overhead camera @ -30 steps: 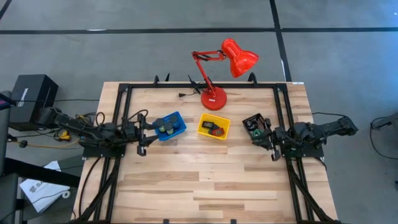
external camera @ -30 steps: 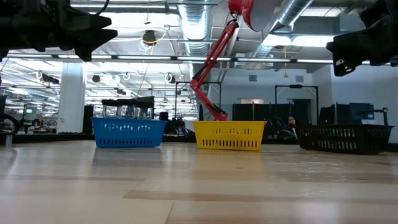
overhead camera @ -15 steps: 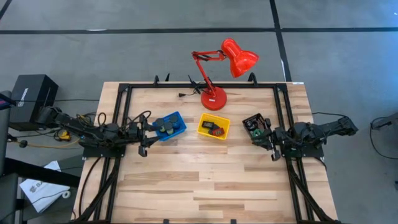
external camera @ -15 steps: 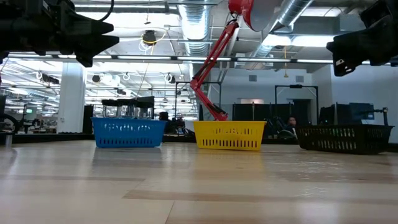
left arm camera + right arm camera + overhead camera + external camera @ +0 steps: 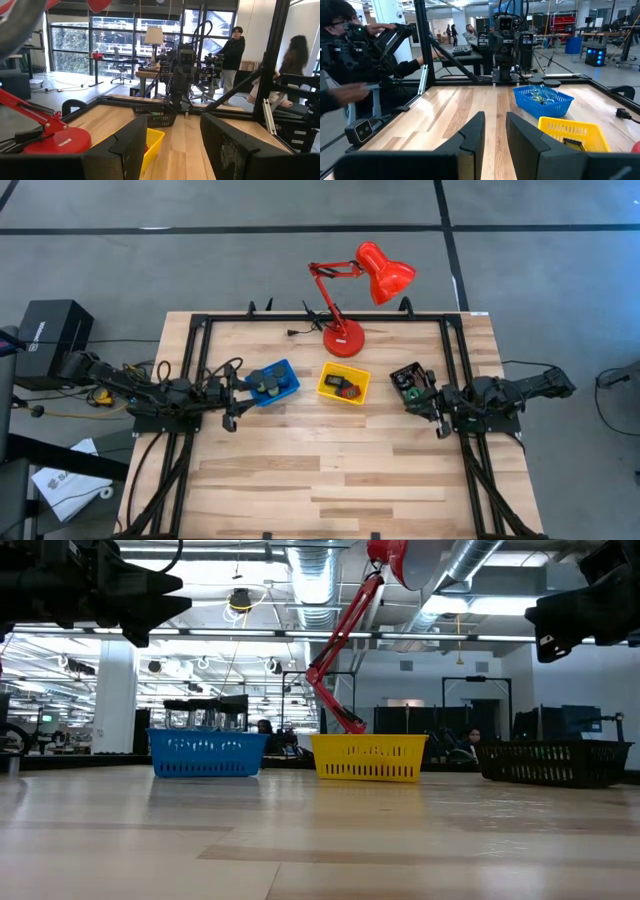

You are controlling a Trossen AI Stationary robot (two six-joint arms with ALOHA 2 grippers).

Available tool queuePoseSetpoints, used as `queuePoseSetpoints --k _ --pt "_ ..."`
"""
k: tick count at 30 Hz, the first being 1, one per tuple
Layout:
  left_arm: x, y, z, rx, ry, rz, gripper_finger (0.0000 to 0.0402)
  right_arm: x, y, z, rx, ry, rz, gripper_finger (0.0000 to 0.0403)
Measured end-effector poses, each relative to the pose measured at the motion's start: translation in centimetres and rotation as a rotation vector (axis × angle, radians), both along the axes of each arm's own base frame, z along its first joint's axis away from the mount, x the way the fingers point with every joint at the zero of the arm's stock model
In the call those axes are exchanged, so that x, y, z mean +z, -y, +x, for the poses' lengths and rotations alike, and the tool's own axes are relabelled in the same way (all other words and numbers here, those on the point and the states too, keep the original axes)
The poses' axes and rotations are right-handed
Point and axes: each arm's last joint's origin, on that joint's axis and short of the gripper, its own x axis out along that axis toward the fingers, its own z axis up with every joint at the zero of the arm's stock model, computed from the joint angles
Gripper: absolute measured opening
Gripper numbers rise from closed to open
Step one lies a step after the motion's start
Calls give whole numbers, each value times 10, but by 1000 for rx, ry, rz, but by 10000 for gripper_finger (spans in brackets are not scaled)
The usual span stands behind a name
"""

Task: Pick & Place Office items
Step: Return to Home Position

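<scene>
The office items lie in three baskets standing in a row on the table. Clear jars with dark lids fill the blue basket (image 5: 272, 382). A red and black piece lies in the yellow basket (image 5: 344, 383). A green piece shows in the black basket (image 5: 407, 379). My left gripper (image 5: 238, 387) (image 5: 172, 145) hovers level just left of the blue basket, open, with nothing between its fingers. My right gripper (image 5: 420, 396) (image 5: 495, 135) hovers level beside the black basket, its fingers a narrow gap apart around nothing.
A red desk lamp (image 5: 345, 338) stands on its round base at the far middle, its head (image 5: 384, 272) beyond the table edge. A black frame (image 5: 200, 330) runs along the table's sides. People (image 5: 340, 50) (image 5: 235, 47) are in the room beyond. Bare wood (image 5: 330, 470) lies toward the near edge.
</scene>
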Motion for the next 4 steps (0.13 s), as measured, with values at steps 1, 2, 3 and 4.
queuePoseSetpoints --k 1,2,3,4 --pt "0 0 0 0 2 0 181 0 0 0 0 0 0 71" --pt "0 0 0 0 3 -1 181 0 0 0 0 0 0 71" --pt "0 0 0 -2 3 0 181 0 0 0 0 0 0 71" --pt "0 0 0 -2 4 0 181 0 0 0 0 0 0 71"
